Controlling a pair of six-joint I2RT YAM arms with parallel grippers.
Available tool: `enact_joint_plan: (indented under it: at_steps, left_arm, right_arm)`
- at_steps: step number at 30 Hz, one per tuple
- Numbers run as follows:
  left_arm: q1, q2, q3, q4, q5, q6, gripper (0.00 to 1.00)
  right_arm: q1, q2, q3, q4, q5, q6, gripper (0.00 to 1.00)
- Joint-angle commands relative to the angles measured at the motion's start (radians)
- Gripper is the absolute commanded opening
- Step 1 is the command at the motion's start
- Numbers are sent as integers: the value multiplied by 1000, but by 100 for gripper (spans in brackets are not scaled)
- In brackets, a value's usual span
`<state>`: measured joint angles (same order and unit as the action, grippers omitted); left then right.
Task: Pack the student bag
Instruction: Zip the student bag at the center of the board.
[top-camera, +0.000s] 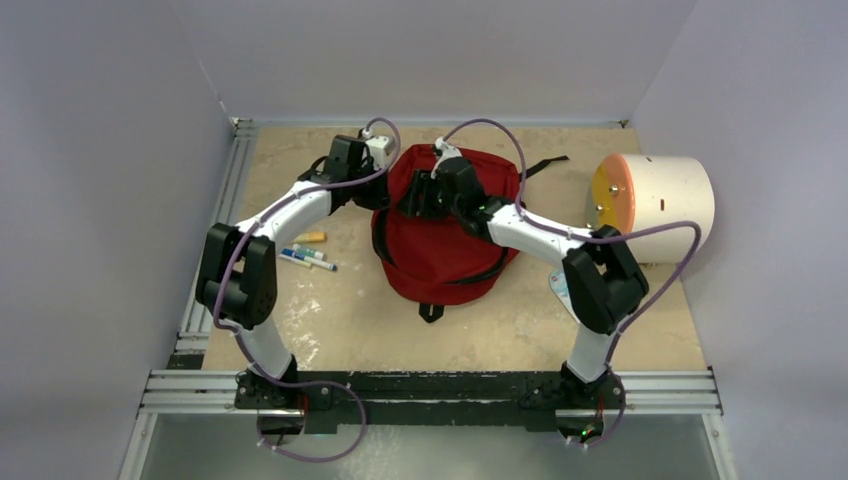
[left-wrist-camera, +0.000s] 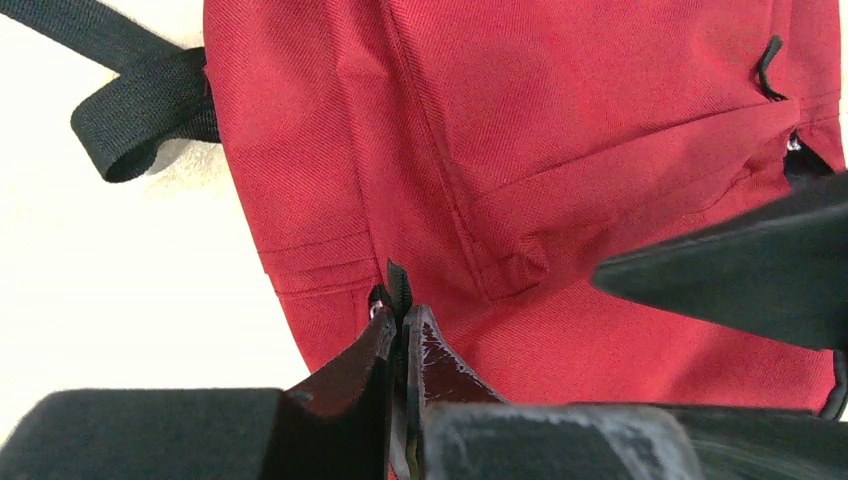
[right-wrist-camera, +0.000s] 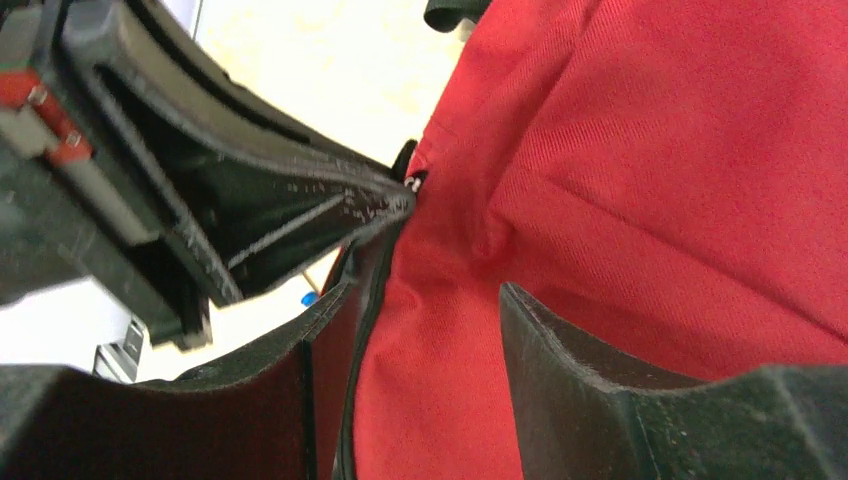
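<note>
The student bag (top-camera: 440, 250), a dark-red backpack with black straps, lies in the middle of the table. My left gripper (top-camera: 385, 192) is at its far left edge. In the left wrist view the left gripper (left-wrist-camera: 402, 322) is shut on a black zipper pull (left-wrist-camera: 398, 285) on the bag's (left-wrist-camera: 560, 130) side seam. My right gripper (top-camera: 425, 195) sits on top of the bag just beside it. In the right wrist view its open fingers (right-wrist-camera: 560, 370) have a puckered fold of the bag's (right-wrist-camera: 680, 170) red fabric between them. The left gripper's tips (right-wrist-camera: 400, 198) show close by.
A cream cylinder with an orange-yellow face (top-camera: 655, 205) lies at the right. Two markers (top-camera: 305, 258) and a small yellow-orange item (top-camera: 312, 237) lie left of the bag. A black strap loop (left-wrist-camera: 140, 110) lies on the table. Walls stand on three sides.
</note>
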<state>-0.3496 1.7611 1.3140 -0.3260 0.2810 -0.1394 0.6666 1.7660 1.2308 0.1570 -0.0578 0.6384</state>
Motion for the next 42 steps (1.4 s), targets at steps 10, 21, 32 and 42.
enact_joint_plan:
  at_steps: [10, 21, 32, 42]
  left_arm:
    - [-5, -101, -71, 54, -31, -58, 0]
    - [-5, -161, -113, 11, -56, -97, 0]
    - [-29, -309, -231, -56, -29, -160, 0]
    - [-183, -410, -298, -95, -64, -242, 0]
  right_arm:
    - [-1, 168, 229, -87, 96, 41, 52]
    - [-1, 271, 273, -64, 92, 98, 36]
    - [-12, 296, 291, -44, 97, 109, 36]
    - [-24, 315, 289, -34, 79, 114, 36]
